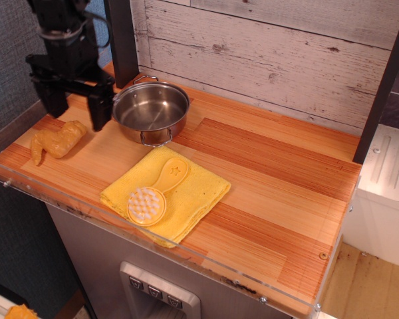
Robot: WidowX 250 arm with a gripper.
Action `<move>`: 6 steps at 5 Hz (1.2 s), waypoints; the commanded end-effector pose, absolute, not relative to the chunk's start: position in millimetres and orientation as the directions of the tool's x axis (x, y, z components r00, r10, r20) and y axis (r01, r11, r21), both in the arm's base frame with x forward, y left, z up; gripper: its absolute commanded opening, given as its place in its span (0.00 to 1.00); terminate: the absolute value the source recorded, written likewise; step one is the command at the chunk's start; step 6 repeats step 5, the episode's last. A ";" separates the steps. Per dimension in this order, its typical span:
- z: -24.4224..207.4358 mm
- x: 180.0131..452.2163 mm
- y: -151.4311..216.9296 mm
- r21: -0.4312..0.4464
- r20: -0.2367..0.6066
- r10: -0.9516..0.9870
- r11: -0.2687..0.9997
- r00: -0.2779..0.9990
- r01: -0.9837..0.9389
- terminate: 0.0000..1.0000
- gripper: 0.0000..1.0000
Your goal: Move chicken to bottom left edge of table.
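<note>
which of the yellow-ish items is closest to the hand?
The chicken, lying alone at the table's left end just below the open hand. Cloth and brush sit farther right.

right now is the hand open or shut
Open: the hand has its two fingers spread wide with nothing between them, above the chicken lying on the table.

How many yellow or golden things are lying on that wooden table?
3. The glossy golden-brown toy chicken wing lies near the table's left end. The folded yellow cloth lies mid-table at the front edge, and the round yellow scrub brush rests on it. None seem hidden.
</note>
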State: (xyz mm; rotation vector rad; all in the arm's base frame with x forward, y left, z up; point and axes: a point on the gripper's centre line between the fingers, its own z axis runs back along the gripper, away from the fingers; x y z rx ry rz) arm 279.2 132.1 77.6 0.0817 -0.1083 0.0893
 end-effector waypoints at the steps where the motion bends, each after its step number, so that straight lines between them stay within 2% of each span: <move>1: 101.5 266.9 96.7 0.007 0.133 0.011 1.000 0.991 -0.012 0.00 1.00; 2: 100.5 265.6 89.3 0.017 0.115 -0.012 1.000 0.993 0.010 0.00 1.00; 3: 100.3 260.2 88.8 0.061 0.047 -0.009 0.998 0.999 0.006 0.00 1.00; 4: 100.3 260.2 88.8 0.061 0.047 -0.009 0.998 0.999 0.006 0.00 1.00; 5: 100.3 260.2 88.8 0.061 0.047 -0.009 0.998 0.999 0.006 1.00 1.00; 6: 100.3 260.2 88.8 0.061 0.047 -0.009 0.998 0.999 0.006 1.00 1.00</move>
